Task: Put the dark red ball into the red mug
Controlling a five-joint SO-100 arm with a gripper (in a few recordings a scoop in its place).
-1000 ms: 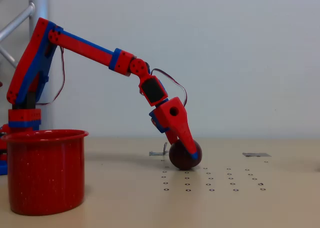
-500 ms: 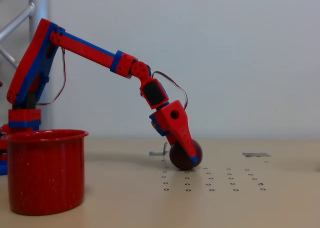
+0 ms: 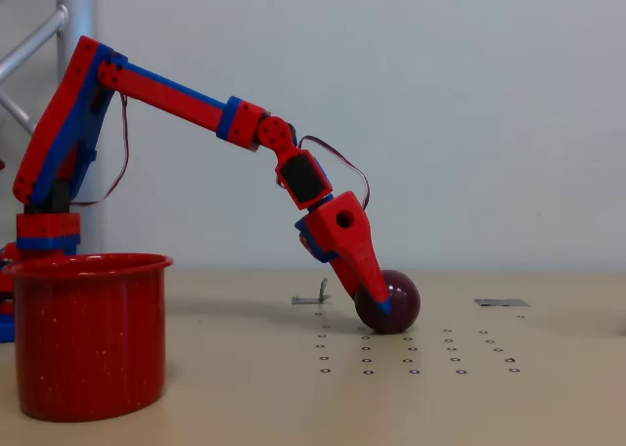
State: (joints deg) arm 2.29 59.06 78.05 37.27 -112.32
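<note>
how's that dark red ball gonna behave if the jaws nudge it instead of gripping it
Probably rolls away: the dark red ball is a smooth sphere sitting on the flat table. Its slight gloss suggests it could slip from the gripper, which is against its left side. It looks rigid, not squashy.

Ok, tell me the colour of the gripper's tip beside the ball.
Blue: the gripper is red with a blue tip, seen in the fixed view against the dark red ball.

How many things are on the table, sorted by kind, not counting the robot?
Balls: 1, the dark red ball on the table beside the robot's hand.
Mugs: 1, the red mug at the left of the fixed view.
Small flat grey pieces: 2, one behind the ball's left, one farther right.
Total: 4.
</note>
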